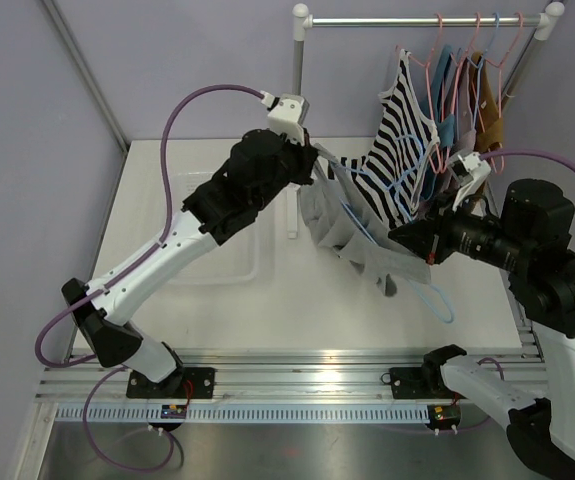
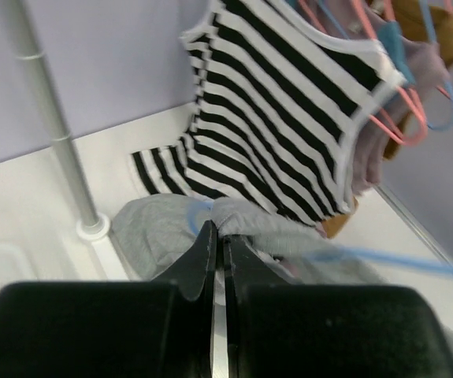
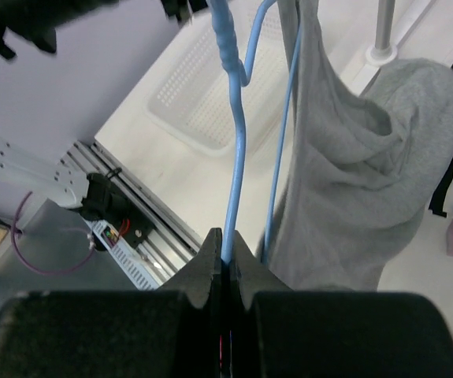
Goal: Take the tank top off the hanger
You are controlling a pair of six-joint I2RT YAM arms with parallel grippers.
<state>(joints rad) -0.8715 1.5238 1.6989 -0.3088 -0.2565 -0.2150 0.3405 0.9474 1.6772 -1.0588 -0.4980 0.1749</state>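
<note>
**A:** Any writing to read?

**B:** Only on a small circuit board point(image 1: 174, 408) by the left arm's base at the near edge, and its marks are too small to make out.

**A:** How do the arms stand?

**B:** The left arm rises from the near left and slants up and to the right over the table point(image 1: 267, 310). Its wrist points toward the middle. The right arm stands at the near right, folds at the elbow and reaches left with its forearm roughly level.

**A:** And the claws?

**B:** The right claw point(image 3: 224, 246) is pressed together on the blue wire of the hanger point(image 3: 234, 157). The left claw point(image 2: 218, 236) is pinched tight on a fold of the grey tank top point(image 2: 265, 224).

**A:** Where is that tank top?

**B:** It is in the air between the two claws, above the middle of the table. It drapes from the hanger with the blue wire running across the cloth, and its loose end sags toward the right claw. A white basket point(image 3: 210, 102) lies on the table to the left of it.

**A:** Farther back?

**B:** A striped top point(image 1: 397, 130) hangs just behind the tank top. Other clothes on pink and blue hangers crowd beside it, all hanging from the rail point(image 1: 417, 20) at the far right.
</note>
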